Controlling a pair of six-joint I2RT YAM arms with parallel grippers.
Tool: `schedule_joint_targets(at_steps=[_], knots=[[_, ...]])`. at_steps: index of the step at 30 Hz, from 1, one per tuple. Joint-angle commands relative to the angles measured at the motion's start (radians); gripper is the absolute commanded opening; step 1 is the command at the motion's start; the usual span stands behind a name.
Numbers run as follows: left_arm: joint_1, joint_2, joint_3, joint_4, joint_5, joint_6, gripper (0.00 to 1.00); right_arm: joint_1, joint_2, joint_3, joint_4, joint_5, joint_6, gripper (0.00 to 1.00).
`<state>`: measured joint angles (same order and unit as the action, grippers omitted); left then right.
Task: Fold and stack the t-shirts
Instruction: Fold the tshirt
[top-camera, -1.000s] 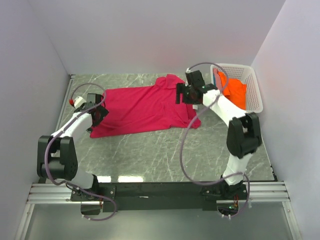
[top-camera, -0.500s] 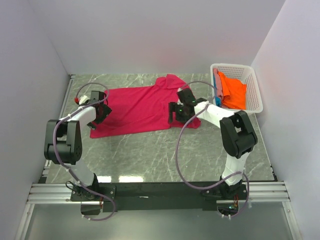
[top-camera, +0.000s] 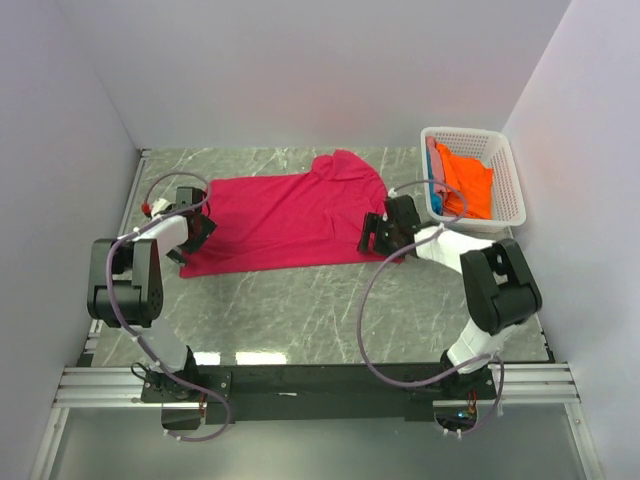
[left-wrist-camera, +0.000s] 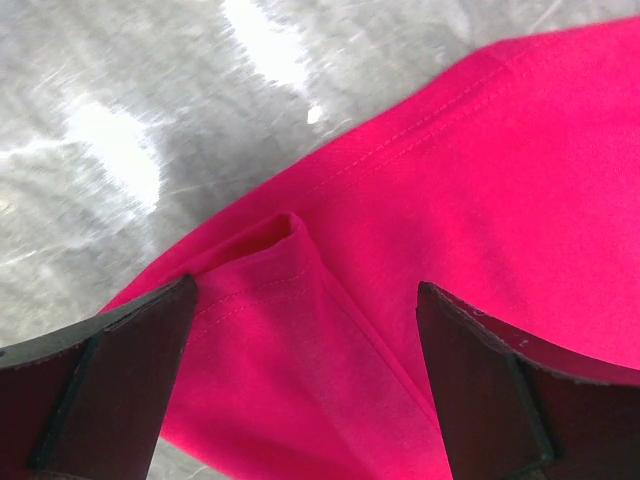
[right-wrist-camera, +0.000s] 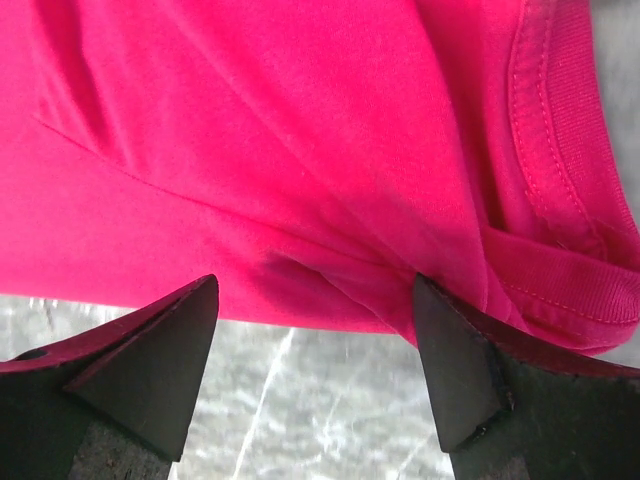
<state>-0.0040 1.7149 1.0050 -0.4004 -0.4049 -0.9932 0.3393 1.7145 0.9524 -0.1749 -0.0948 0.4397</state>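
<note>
Now our left hand (top-camera: 188, 232) hangs released, its fingers spread over the near-left hem corner of the crimson-pink t-shirt (top-camera: 280, 215). Our right hand (top-camera: 378, 238) is likewise released, spread above the shirt's near-right edge. We see that shirt lying flat on the counter (top-camera: 300, 310). The orange t-shirt (top-camera: 468, 180) and the blue-teal t-shirt (top-camera: 438, 188) sit in the white basket (top-camera: 512, 200) at far right.

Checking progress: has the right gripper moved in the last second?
Yes. The right gripper has come down the picture: it was level with the basket's middle, now below its near corner, at the crimson-pink t-shirt's near edge.
</note>
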Motion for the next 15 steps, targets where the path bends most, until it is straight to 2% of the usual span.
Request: schedule_joint_targets(at_steps=[1,6,10,13,15], knots=[[0.001,-0.029,-0.062,-0.112,-0.014,-0.047,1.0,-0.006,-0.036,-0.167,-0.146,-0.037,0.062,0.85],[0.001,-0.159,-0.167,-0.196,0.026,-0.1,0.99,0.029,-0.153,-0.34,-0.175,-0.111,0.14,0.85],[0.001,-0.25,-0.244,-0.271,0.035,-0.169,0.99,0.076,-0.283,-0.424,-0.265,-0.132,0.218,0.85],[0.001,-0.319,-0.279,-0.328,0.028,-0.197,1.0,0.087,-0.393,-0.451,-0.32,-0.174,0.22,0.85],[-0.001,-0.372,-0.27,-0.331,0.025,-0.187,0.99,0.087,-0.452,-0.388,-0.363,-0.125,0.188,0.86]])
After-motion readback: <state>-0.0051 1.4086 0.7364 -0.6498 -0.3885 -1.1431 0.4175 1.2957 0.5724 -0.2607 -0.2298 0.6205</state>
